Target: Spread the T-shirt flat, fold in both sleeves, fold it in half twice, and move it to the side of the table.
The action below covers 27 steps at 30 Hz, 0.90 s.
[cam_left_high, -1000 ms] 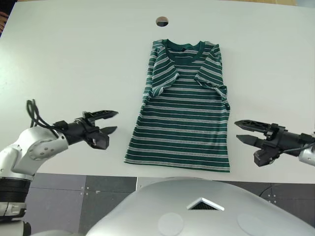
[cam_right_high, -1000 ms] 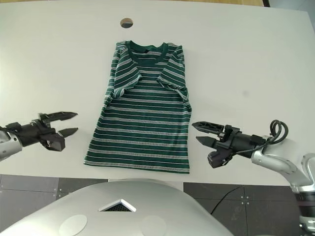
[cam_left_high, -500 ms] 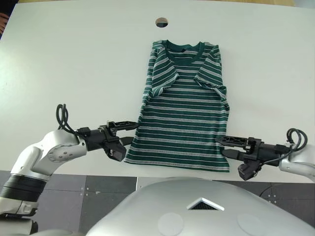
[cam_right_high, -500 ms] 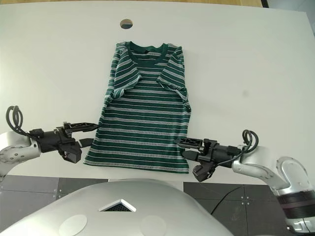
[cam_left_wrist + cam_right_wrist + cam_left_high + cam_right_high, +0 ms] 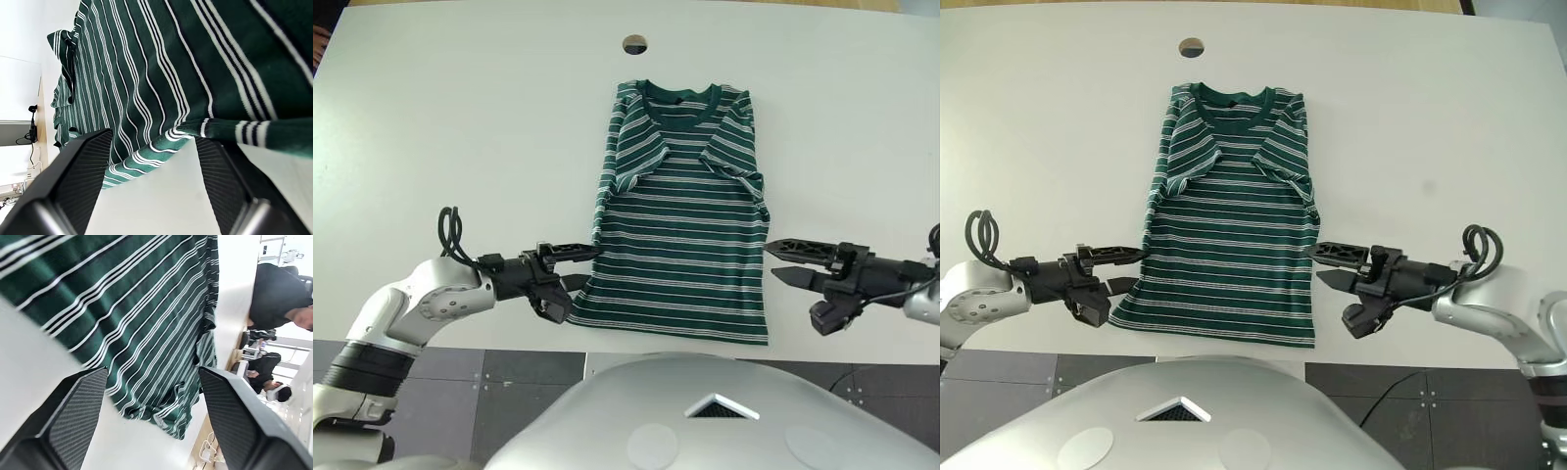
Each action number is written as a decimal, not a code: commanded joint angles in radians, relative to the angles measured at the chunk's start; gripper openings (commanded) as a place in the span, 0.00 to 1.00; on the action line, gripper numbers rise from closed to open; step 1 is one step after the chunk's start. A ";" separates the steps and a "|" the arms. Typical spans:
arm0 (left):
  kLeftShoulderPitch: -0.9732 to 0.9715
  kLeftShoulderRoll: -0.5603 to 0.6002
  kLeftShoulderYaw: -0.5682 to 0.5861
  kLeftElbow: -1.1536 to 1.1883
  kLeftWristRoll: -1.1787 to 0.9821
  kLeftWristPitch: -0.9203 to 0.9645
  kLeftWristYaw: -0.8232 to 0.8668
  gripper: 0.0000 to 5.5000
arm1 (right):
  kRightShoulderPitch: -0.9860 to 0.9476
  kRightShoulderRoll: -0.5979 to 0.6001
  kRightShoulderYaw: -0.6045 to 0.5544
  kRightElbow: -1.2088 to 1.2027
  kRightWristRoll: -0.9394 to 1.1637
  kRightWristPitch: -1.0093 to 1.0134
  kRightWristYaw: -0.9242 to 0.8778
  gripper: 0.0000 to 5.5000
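A green T-shirt [image 5: 680, 225] with white stripes lies flat on the white table [image 5: 460, 147], collar at the far end, both sleeves folded in over the chest. My left gripper [image 5: 576, 267] is open at the shirt's left edge just above the hem corner. In the left wrist view that corner of the T-shirt [image 5: 146, 73] lies between the fingers [image 5: 83, 171]. My right gripper [image 5: 775, 259] is open beside the shirt's right edge, a little above the hem. The right wrist view has the striped T-shirt [image 5: 146, 298] just ahead of the fingertips [image 5: 78, 411].
A small round hole [image 5: 634, 43] sits in the table beyond the collar. The table's front edge [image 5: 460, 338] runs just below both grippers, with dark floor under it. Wide bare tabletop lies to the left and right of the shirt.
Both arms came in from the sides toward the shirt's lower corners. The left gripper then edged closer to the left hem. The right gripper drew back to the right and slightly farther up the table.
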State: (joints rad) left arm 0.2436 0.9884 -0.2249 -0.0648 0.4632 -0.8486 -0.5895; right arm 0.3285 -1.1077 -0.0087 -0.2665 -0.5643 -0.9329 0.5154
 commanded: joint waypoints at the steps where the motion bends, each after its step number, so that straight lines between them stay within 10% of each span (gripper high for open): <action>1: 0.034 0.029 -0.033 0.022 0.060 0.020 -0.037 0.57 | 0.021 -0.041 0.014 0.045 -0.024 -0.029 0.028 0.62; 21: -0.052 -0.015 -0.151 0.019 0.080 0.048 -0.062 0.53 | -0.047 0.057 0.265 0.041 -0.087 -0.024 0.104 0.63; 27: -0.081 0.002 -0.174 0.012 0.096 0.041 -0.077 0.36 | -0.049 0.045 0.296 0.017 -0.085 -0.001 0.123 0.44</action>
State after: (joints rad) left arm 0.1499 0.9735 -0.3612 -0.0773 0.4847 -0.8315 -0.6042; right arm 0.2688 -1.0572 0.2662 -0.2523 -0.6086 -0.9527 0.6009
